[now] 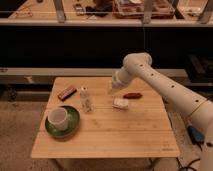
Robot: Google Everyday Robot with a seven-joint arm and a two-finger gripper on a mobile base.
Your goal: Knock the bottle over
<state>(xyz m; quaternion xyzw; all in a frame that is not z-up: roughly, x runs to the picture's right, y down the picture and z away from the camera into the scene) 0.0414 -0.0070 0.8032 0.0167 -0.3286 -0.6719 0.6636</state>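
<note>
The bottle (86,99) is small, slim and clear with a white cap. It stands upright on the wooden table (110,135), left of centre. My gripper (111,91) hangs at the end of the white arm (150,75), just above the table's back middle. It is to the right of the bottle, about a bottle's height away, and not touching it.
A white cup (58,117) sits on a green saucer (71,125) at the front left. A brown bar (66,92) lies behind the bottle. A white packet (120,103) and a red item (132,95) lie just right of the gripper. Dark shelving stands behind the table.
</note>
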